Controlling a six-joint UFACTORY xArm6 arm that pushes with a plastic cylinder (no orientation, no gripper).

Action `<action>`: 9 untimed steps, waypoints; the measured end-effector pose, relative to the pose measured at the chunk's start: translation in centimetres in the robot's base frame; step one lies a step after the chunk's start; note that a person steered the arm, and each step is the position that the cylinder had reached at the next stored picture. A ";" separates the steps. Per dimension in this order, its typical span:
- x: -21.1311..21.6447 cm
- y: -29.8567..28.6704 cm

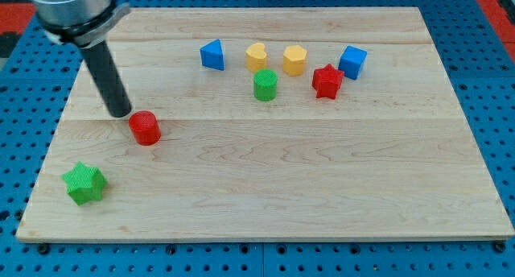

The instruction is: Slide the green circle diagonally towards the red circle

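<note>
The green circle (265, 85) stands on the wooden board in the upper middle, just below the yellow heart. The red circle (146, 128) stands to the lower left of it, well apart. My tip (121, 112) rests on the board just to the upper left of the red circle, close to it, with a small gap. The tip is far to the left of the green circle.
A blue triangle (212, 55), yellow heart (257, 57), yellow hexagon (294, 60), red star (327, 81) and blue cube (352, 62) form a row near the view's top. A green star (85, 183) lies at the bottom left. The wooden board (322, 188) sits on blue pegboard.
</note>
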State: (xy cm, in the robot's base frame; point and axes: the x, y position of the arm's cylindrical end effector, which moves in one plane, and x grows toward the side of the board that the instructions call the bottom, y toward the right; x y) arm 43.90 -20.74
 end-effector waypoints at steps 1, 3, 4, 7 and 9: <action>1.6 6.4; -3.0 12.5; -0.3 25.0; -7.2 25.0; -1.3 20.3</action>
State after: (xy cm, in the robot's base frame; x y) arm 42.61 -0.47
